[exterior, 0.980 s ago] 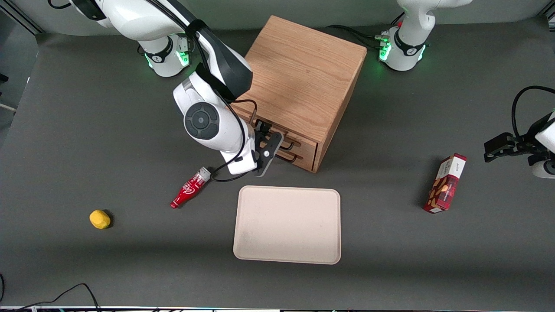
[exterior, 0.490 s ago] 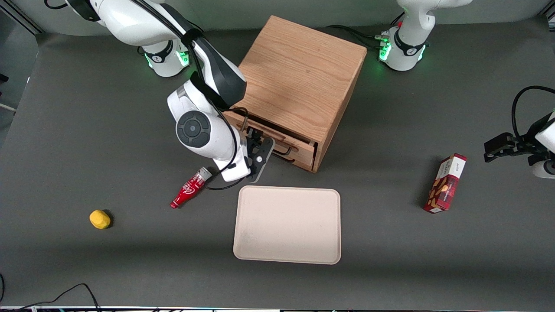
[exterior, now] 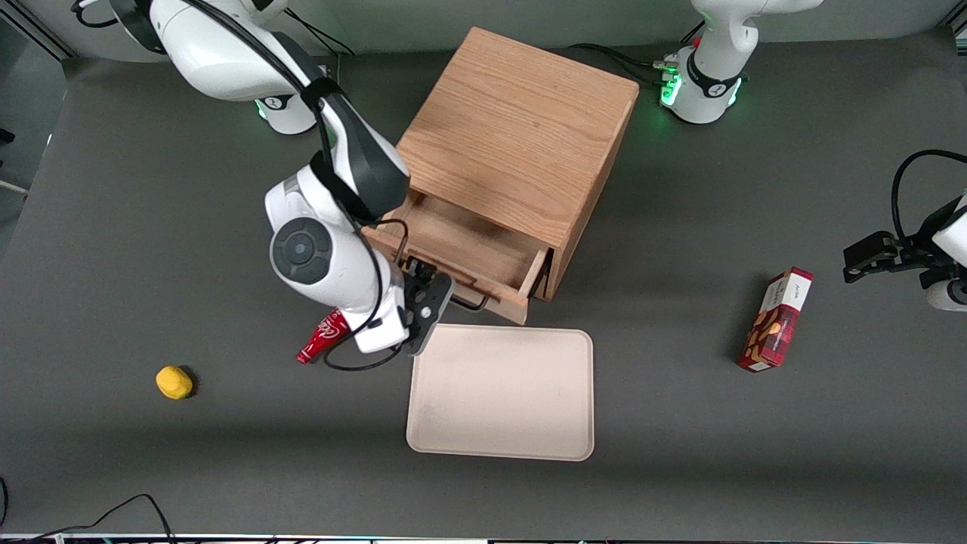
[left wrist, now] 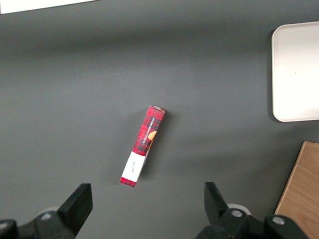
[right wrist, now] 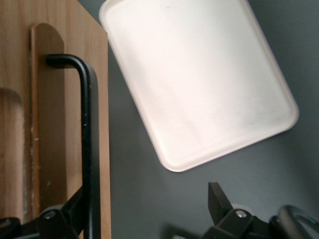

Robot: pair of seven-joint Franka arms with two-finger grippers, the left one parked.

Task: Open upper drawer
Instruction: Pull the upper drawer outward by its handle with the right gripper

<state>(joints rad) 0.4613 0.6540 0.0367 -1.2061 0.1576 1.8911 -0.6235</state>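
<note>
Dark worktop carries the oak cabinet. Its upper drawer stands partly out, above the tray edge. Hand sits at the black handle to pull; its fingers are open, not gripping.

Cabinet: oak, light brown with visible grain. Upper drawer: paler wood inside, handle thin black wire. Gripper at the handle: black fingers, white wrist housing. Tray: plain cream. Table: dark grey. Bottle: red, white lettering. Box: red tartan, white end panel. Small lump: yellow.
</note>
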